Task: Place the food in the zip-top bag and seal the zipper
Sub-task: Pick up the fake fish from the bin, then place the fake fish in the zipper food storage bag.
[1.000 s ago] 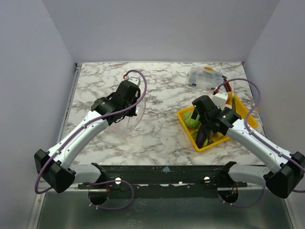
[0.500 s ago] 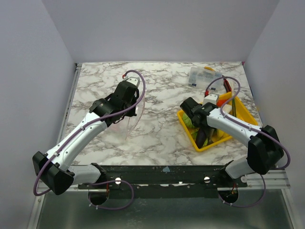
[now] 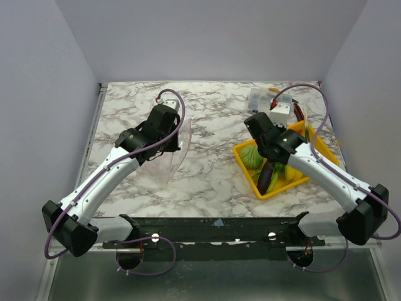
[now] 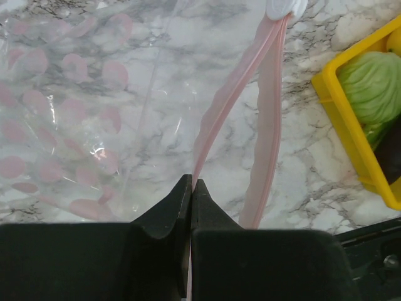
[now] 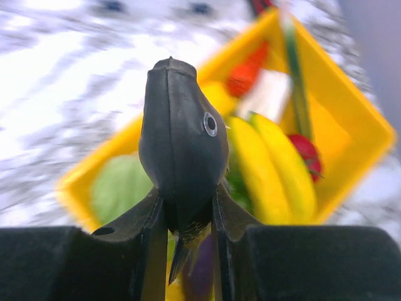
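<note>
Clear plastic, zip-top bag (image 3: pixel 173 155): on the marble counter (image 3: pixel 213 182), left of centre, well apart from the yellow tray (image 3: pixel 246 172).
Zipper (image 4: pixel 235 100): two pink lips parted by a narrow gap; white slider (image 4: pixel 285 6) at the far end.
Left gripper (image 4: pixel 191 186): clamped tight on one lip of the zipper.
Right gripper (image 5: pixel 188 194): over the tray, fingers pressed to both sides of the dark grey fish.
Other food: green round one (image 5: pixel 122 185), bananas (image 5: pixel 276 163) and red fruit (image 5: pixel 304 150), all in the tray.
Step, my reading: carry the fish to the bag. Lift straight up, clear of the tray wall. The left arm should raise its lip to widen the mouth. Feed the fish in narrow end first.
Hard to make out: the right wrist view is blurred, so I cannot tell whether the fish is off the tray floor. Part of the bag is lost under the left arm.
</note>
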Available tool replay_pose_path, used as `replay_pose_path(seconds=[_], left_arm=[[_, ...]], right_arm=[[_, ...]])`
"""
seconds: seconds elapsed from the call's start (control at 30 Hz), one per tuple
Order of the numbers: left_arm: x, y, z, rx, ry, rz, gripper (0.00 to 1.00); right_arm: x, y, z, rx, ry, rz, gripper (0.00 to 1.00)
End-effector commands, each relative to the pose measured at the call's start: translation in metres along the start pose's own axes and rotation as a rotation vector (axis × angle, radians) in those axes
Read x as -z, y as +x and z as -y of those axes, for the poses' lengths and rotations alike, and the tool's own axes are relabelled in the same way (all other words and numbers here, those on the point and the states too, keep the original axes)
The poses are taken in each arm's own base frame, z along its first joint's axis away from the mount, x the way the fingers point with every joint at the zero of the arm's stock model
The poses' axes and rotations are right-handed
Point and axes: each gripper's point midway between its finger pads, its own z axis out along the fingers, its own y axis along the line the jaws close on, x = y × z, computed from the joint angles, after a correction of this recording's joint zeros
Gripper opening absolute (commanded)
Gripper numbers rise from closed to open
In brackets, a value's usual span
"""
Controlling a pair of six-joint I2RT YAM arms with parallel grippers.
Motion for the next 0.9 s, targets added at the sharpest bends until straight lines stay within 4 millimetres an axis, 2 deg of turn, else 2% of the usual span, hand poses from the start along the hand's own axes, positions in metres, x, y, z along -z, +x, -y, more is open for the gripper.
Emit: replay_pose_path(seconds=[0.0, 0.1, 0.2, 0.3, 0.43, 0.53, 0.67, 0.87], left_arm=[[0.017, -0.014, 0.016, 0.14, 0.107, 0.012, 0.0], [0.014, -0.017, 0.018, 0.202, 0.134, -0.008, 0.0], [0.007, -0.017, 0.02, 0.259, 0.171, -0.044, 0.0], [0.003, -0.018, 0.019, 0.308, 0.181, -0.065, 0.0], [0.005, -0.02, 0.023, 0.337, 0.198, -0.064, 0.0], [0.006, -0.023, 0.024, 0.344, 0.202, -0.057, 0.0], [0.011, -0.027, 0.02, 0.346, 0.183, -0.035, 0.0], [0.019, -0.036, 0.008, 0.33, 0.127, 0.017, 0.0]], right_arm=[[0.057, -0.066, -0.056, -0.089, -0.474, 0.144, 0.0], [0.113, -0.1, -0.092, -0.2, -0.836, 0.257, 0.0], [0.16, -0.133, -0.108, -0.327, -1.052, 0.349, 0.0], [0.195, -0.158, -0.122, -0.45, -1.187, 0.419, 0.0], [0.233, -0.169, -0.155, -0.481, -1.213, 0.472, 0.0], [0.252, -0.171, -0.172, -0.498, -1.187, 0.529, 0.0], [0.257, -0.163, -0.197, -0.45, -1.128, 0.571, 0.0], [0.254, -0.151, -0.198, -0.41, -1.024, 0.608, 0.0]])
